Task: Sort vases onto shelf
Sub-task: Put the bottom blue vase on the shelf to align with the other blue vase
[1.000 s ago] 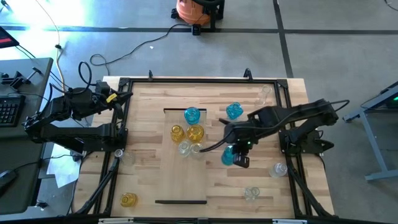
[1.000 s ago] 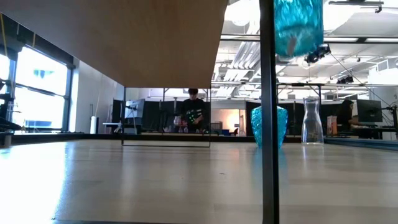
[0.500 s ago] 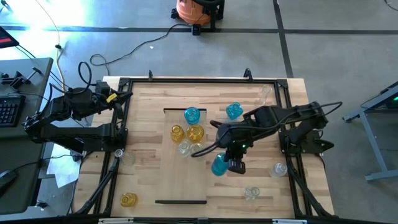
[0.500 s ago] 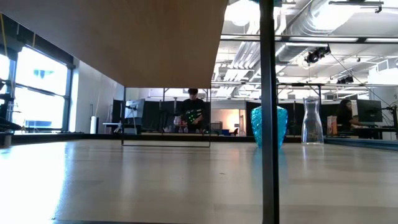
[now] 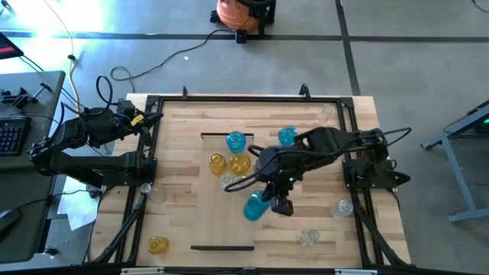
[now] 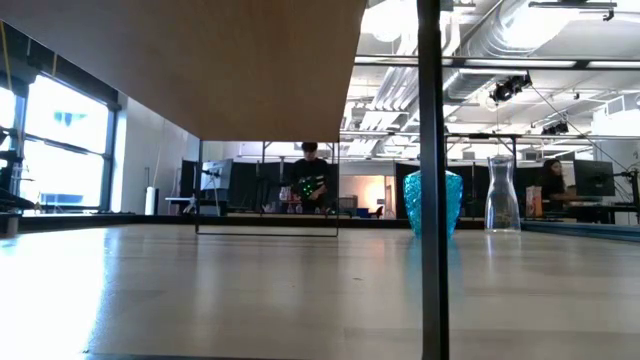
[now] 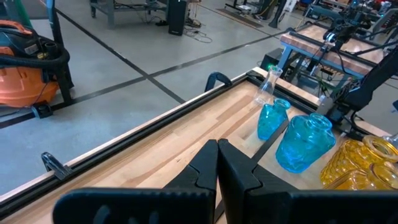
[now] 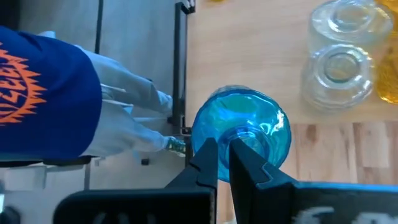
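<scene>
High view shows the right gripper [image 5: 269,203] clenched on a round-bodied translucent blue glass vase [image 5: 255,206], carried above the pale wooden shelf [image 5: 229,221] at its right edge, likely for sorting beside the yellow and clear vases [image 5: 229,169] farther off. Left gripper [image 7: 217,163], clenched empty, waits at the far left.

in the low view a dark post [image 6: 430,180] hid part of the blue vase [image 6: 434,203] behind it (a far person [image 6: 310,180] was too small to make out), and the shelf [image 6: 200,60] was cut off by the top edge.
</scene>
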